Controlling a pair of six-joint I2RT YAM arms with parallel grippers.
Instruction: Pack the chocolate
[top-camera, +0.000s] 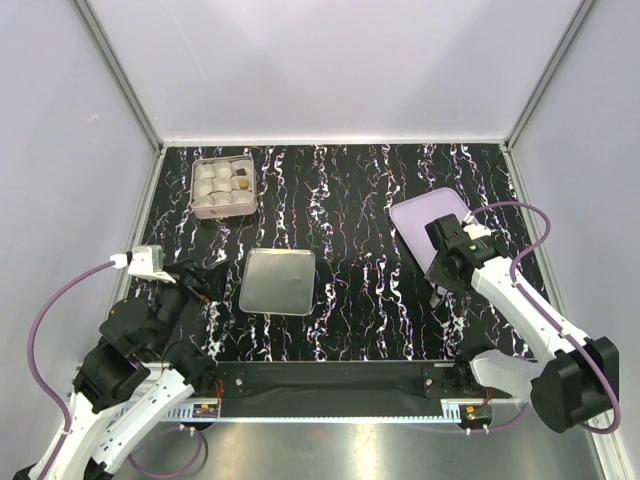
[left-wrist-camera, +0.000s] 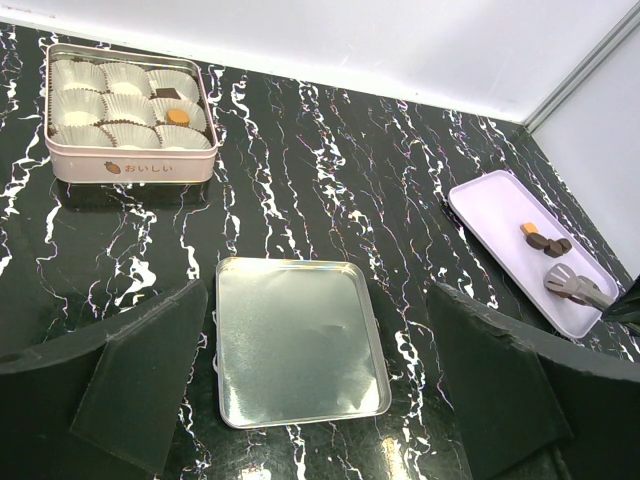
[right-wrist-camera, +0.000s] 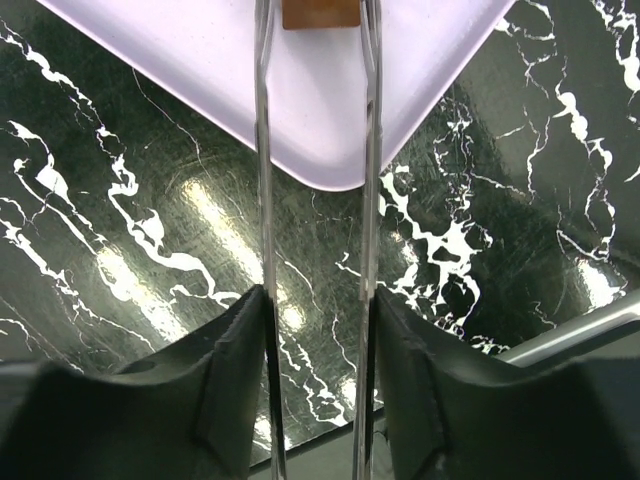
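A: Left side?
B: Left gripper (left-wrist-camera: 315, 330): jaws wide apart, empty. Beyond it, pink tin (left-wrist-camera: 130, 170) of white paper cups (left-wrist-camera: 85, 100); two boxed chocolates (left-wrist-camera: 178, 117) sit in cups.
A: Centre?
B: Silver lid (left-wrist-camera: 298, 340), flat on the surface (left-wrist-camera: 300, 150).
A: Right?
B: Lavender tray (left-wrist-camera: 500, 205) carrying loose chocolates (left-wrist-camera: 545, 243). Right gripper (right-wrist-camera: 318, 300): part-closed, clamping metal tongs (right-wrist-camera: 262, 200); a brown piece (right-wrist-camera: 320, 12) shows between their arms.

Left arm (top-camera: 140, 350), mine: white shells, bulky black joints. Right arm (top-camera: 520, 300): white links, black elbow housing. Left cable (top-camera: 38, 325) and right cable (top-camera: 548, 228): purple, one per arm. Wrist camera (top-camera: 148, 260) on my left arm: small white box. Left gripper (left-wrist-camera: 320, 390): two broad matte black fingers (left-wrist-camera: 150, 385), flat-faced wedges. My right gripper (right-wrist-camera: 318, 390): the same black fingers (right-wrist-camera: 235, 390), with raised inner edges.
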